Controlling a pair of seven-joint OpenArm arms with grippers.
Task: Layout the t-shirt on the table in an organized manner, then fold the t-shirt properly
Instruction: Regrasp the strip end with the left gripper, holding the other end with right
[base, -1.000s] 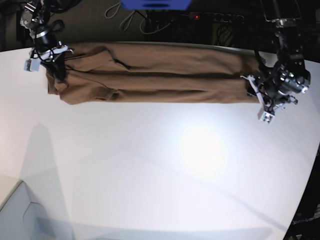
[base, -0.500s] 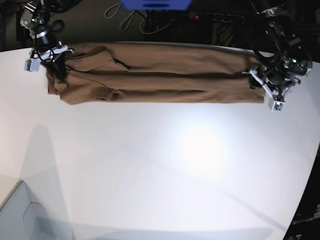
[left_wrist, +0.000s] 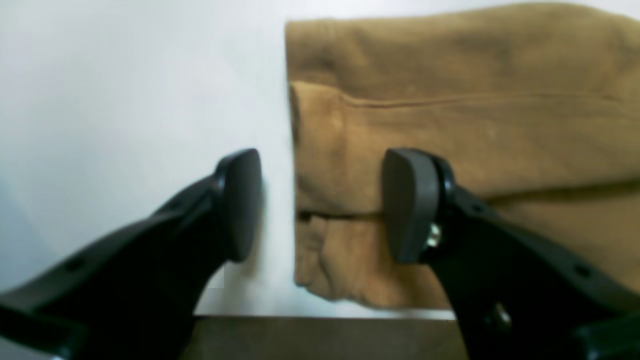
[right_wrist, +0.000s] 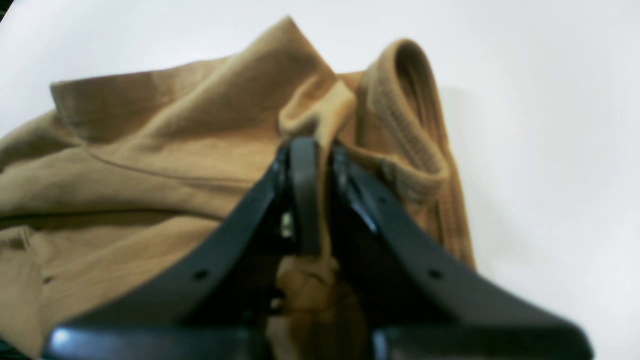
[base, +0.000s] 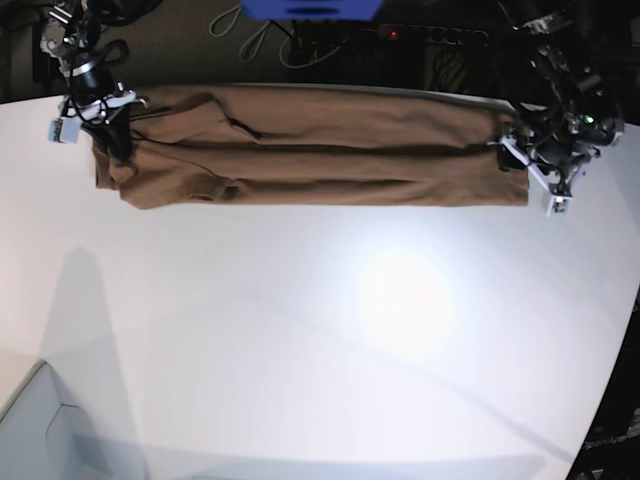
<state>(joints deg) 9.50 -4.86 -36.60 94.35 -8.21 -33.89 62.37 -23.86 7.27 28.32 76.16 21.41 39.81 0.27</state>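
T-shirt (right_wrist: 190, 150) pinched in right pincer (right_wrist: 322, 150), wrist view only.

Robotics workspace (likely a lab), white tabletop (base: 300, 340), loose cables (base: 262, 35)

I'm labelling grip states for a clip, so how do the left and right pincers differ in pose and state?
The left pincer is open, its fingers apart, while the right pincer is shut on a fold of the t-shirt. The left one has a shirt corner between and below its fingers, ungripped; the right one has cloth pinched and bunched at its tips. Both are at opposite ends of the shirt and have dark fingers.
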